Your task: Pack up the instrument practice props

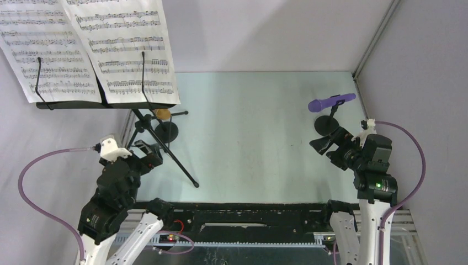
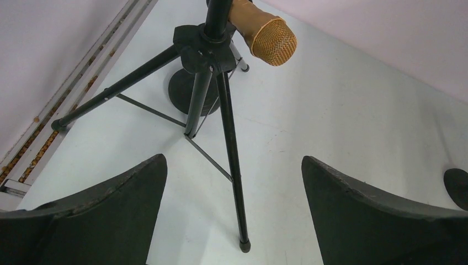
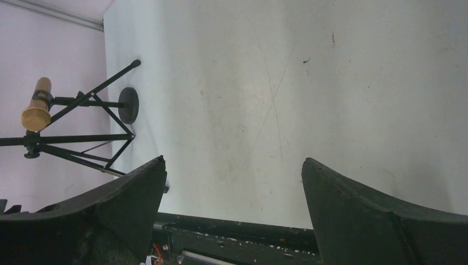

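Two claws are gaping open, both empty. The left claw (image 1: 146, 151) is sitting nearer the music rack (image 1: 105, 104) at the desk's (image 1: 254, 143) far left. In its wrist view, one tripod leg (image 2: 230, 143) is slanting lengthwise toward it, its foot landing between the fingers. Overhead, the purple microphone (image 1: 330, 102) is lying crosswise just beyond the right claw (image 1: 322, 145). The right wrist camera is missing it, looking left instead.

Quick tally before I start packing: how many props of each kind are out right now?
Music rack on tripod legs: 1
Sheet-music pages: 2
Toy microphones, purple and tan: 2
Round-based holders: 2
Total: 7
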Robot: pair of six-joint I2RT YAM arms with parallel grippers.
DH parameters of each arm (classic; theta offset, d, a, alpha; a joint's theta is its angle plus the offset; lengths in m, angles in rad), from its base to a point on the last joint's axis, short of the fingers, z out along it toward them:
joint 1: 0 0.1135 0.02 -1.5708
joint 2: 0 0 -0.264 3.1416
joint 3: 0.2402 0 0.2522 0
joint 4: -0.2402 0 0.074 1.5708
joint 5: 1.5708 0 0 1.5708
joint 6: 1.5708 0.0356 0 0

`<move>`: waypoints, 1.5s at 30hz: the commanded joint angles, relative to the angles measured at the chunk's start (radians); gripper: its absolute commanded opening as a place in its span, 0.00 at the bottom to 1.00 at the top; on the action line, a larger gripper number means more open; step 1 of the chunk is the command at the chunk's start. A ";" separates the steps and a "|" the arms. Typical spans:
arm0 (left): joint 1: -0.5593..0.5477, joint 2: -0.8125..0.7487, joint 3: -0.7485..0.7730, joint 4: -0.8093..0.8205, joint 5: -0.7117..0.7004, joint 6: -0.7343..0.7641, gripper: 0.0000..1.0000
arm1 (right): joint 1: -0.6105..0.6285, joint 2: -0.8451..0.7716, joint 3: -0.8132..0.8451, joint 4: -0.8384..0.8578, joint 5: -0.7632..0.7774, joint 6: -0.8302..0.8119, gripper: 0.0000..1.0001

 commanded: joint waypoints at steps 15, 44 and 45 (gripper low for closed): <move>0.006 -0.016 -0.039 0.308 0.047 0.075 1.00 | 0.000 -0.062 0.005 0.133 -0.257 -0.053 1.00; 0.325 0.300 -0.304 0.938 0.025 0.179 0.91 | 1.097 0.035 -0.024 0.332 0.503 0.034 1.00; 0.330 0.306 -0.304 0.953 0.022 0.186 0.90 | 1.100 0.034 -0.024 0.328 0.503 0.033 1.00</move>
